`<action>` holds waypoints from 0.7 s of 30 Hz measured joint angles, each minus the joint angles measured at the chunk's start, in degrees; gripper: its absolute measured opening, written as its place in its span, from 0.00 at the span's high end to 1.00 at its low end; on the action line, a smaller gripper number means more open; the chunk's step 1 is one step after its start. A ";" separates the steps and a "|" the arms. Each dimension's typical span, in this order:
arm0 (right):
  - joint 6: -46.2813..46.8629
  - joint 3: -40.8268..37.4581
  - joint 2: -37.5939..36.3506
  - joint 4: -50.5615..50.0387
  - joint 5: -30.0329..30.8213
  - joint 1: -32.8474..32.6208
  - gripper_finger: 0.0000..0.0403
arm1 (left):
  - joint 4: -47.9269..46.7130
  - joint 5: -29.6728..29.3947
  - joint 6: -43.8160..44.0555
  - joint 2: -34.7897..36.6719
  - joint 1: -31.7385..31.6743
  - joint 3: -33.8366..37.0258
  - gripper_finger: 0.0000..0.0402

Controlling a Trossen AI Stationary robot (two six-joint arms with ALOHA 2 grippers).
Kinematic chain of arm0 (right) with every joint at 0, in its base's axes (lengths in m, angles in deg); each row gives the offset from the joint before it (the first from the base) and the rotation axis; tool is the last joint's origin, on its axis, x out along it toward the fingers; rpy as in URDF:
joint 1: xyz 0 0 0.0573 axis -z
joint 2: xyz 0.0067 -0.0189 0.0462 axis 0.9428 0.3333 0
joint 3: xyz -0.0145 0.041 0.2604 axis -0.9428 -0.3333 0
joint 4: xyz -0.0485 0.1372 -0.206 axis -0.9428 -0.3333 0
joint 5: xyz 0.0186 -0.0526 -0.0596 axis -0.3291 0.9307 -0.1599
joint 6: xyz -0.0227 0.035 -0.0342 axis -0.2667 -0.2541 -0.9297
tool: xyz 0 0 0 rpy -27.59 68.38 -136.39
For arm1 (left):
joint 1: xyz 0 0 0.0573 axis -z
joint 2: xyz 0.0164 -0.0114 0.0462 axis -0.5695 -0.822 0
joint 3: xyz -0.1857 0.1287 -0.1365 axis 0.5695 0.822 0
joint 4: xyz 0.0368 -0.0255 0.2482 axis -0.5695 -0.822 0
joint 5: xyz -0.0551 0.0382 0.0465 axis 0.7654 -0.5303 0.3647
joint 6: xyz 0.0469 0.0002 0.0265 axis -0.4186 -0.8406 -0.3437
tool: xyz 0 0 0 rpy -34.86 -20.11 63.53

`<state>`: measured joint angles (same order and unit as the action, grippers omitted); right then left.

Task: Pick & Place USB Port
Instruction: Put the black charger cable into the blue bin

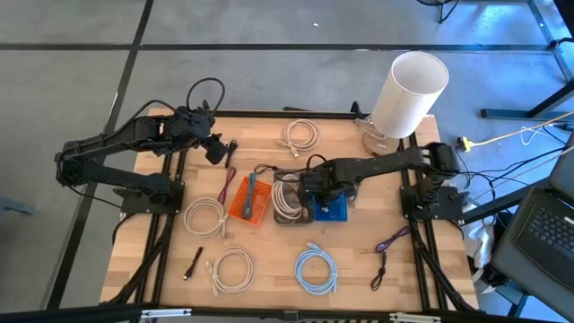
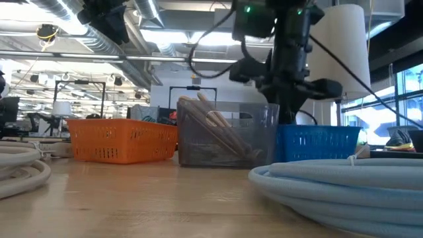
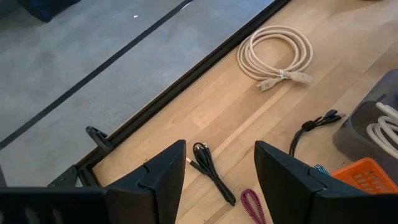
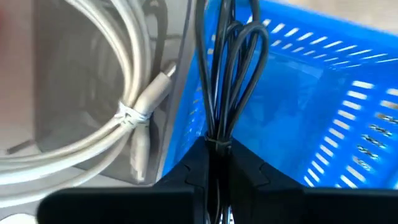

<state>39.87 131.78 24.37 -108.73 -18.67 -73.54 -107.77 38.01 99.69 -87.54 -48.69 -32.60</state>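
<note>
Right gripper clamped on black USB cable, over blue basket.

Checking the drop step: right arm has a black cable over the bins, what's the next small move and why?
Probably shift slightly further over the blue basket, then open. The right gripper has its jaws shut on the bundled black cable, which hangs right at the wall between the blue basket and the grey bin, so releasing now risks the wrong bin.

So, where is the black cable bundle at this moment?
The right gripper holds the black cable bundle above the blue basket, beside the grey bin with white cables, near the table's middle in the high view.
</note>
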 joint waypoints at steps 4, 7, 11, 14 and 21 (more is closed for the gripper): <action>-2.33 -0.17 2.38 0.29 -2.98 1.06 0.93 | -0.39 0.00 -0.71 0.00 0.00 0.00 0.54; -3.11 -1.64 3.30 3.26 -5.70 1.47 0.93 | -0.39 -0.01 -1.36 0.00 0.00 0.00 0.54; -2.34 -3.80 3.41 6.76 -6.58 1.45 0.93 | -0.39 0.00 -1.46 0.00 0.00 0.00 0.54; -2.10 -4.07 3.41 6.41 -6.49 1.45 0.92 | -0.39 -0.02 -1.91 0.00 -0.02 0.00 0.54; -0.62 -4.09 3.41 6.38 -6.56 1.45 0.68 | -0.39 -0.04 -2.97 0.00 0.00 0.00 0.54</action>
<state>39.25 127.69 27.79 -102.35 -25.24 -72.09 -108.16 37.96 96.71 -87.54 -48.69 -32.60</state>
